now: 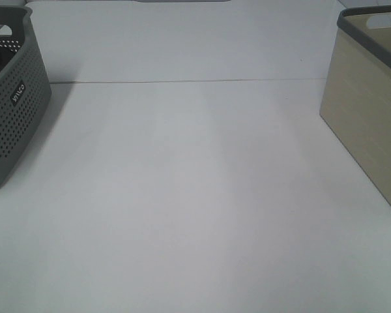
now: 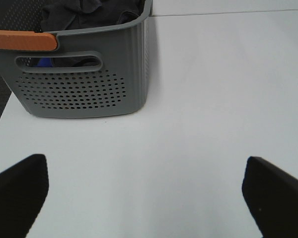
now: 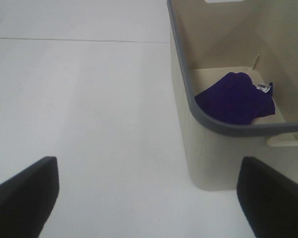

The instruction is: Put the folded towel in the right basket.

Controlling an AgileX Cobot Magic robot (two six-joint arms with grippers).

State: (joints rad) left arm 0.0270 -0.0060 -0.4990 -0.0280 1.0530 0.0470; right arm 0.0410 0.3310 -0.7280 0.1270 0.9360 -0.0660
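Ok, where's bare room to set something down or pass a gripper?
The white table is bare between the grey perforated basket and the beige basket. The grey basket is crowded with dark cloth; the beige one holds only a purple towel.

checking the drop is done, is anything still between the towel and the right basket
Nothing visible does: the purple towel already lies on the floor of the beige basket. Both grippers, left and right, are open and empty over the table.
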